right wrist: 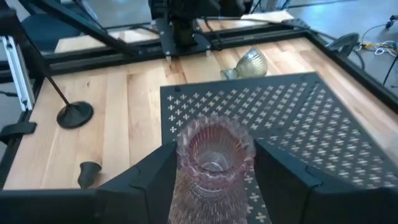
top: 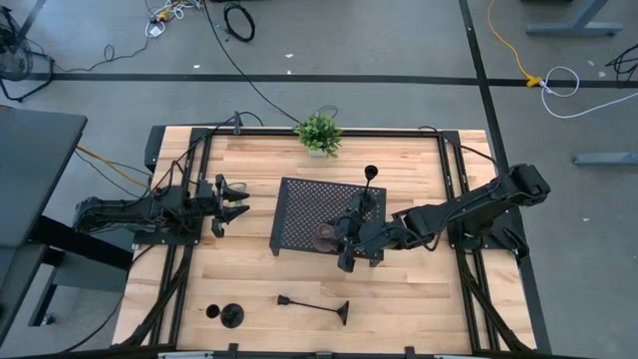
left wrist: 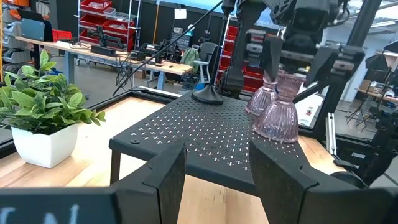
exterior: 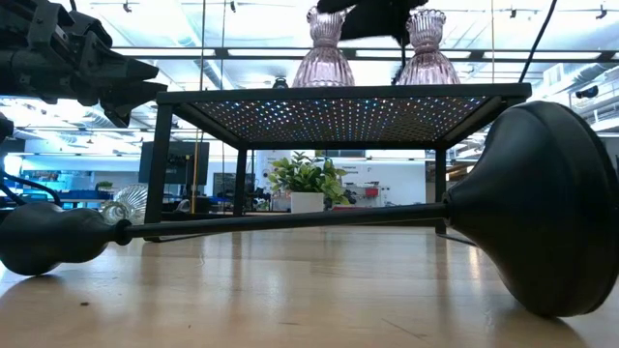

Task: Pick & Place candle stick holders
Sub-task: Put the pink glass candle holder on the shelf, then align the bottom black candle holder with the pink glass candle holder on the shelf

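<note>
Two pinkish glass holders [exterior: 324,53] [exterior: 426,48] stand on their bases at the near right corner of the black perforated tray [top: 299,209]. My right gripper [top: 346,241] is over that corner, open, its fingers on either side of one holder's cup top [right wrist: 214,152]. A black stemmed holder [top: 370,189] stands on the tray's far right part. A second one [top: 314,304] lies on its side on the table near the front. A third [top: 227,315] stands at the near left. My left gripper [top: 231,199] hovers open and empty left of the tray. My right gripper comes at the pink holder's top [left wrist: 291,81] slanting down from the table's right, one finger [left wrist: 270,56] on each side. The left wrist view shows a gap at the other finger [left wrist: 323,62]. I cannot tell whether it touches. The holder stands upright on the tray.
A small green potted plant [top: 319,133] stands at the far edge behind the tray. A clear glass cup [right wrist: 249,62] lies on its side on the table between the tray and my left arm. Bare wood lies near the table's right front.
</note>
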You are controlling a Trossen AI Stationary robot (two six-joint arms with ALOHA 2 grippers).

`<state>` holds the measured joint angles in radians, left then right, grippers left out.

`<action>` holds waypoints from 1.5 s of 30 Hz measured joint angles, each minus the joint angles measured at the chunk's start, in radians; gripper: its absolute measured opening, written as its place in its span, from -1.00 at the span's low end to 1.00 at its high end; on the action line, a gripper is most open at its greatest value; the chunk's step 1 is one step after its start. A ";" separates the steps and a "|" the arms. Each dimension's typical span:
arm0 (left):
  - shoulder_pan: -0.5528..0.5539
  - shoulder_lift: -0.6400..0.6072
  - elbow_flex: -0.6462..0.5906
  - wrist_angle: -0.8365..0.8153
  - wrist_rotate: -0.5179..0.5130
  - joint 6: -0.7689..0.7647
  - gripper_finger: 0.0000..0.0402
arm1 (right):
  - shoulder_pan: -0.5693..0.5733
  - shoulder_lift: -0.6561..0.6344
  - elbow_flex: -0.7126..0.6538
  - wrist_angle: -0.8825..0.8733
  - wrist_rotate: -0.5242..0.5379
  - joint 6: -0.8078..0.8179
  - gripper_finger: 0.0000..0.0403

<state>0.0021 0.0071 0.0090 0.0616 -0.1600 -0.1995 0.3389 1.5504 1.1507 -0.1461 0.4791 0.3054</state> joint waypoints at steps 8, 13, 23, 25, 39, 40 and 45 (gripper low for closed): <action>0.000 0.000 0.000 0.000 0.000 0.000 -0.11 | 0.019 -0.067 0.001 -0.008 0.021 -0.004 -0.04; 0.000 0.000 0.000 0.000 0.000 0.000 -0.11 | 0.047 -0.096 0.001 -0.008 0.037 -0.008 -0.08; 0.000 0.000 0.000 0.001 0.000 0.000 -0.11 | 0.128 -0.181 0.001 -0.004 0.033 -0.034 -0.08; 0.000 0.000 0.000 0.001 0.000 -0.002 -0.11 | 0.146 -0.192 0.001 -0.006 0.032 -0.034 -0.08; 0.000 0.000 0.000 0.016 0.453 -0.112 -0.11 | 0.256 -0.196 0.001 -0.008 0.027 0.019 -0.08; -0.001 0.000 0.000 0.018 0.510 -0.140 -0.11 | 0.261 -0.196 0.001 -0.008 0.027 0.020 -0.08; -0.058 0.000 0.002 0.015 0.608 -0.235 -0.11 | 0.274 -0.196 0.001 -0.012 0.028 0.026 -0.08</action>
<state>-0.0562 0.0074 0.0105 0.0765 0.4482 -0.4350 0.6126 1.3546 1.1519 -0.1579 0.5075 0.3311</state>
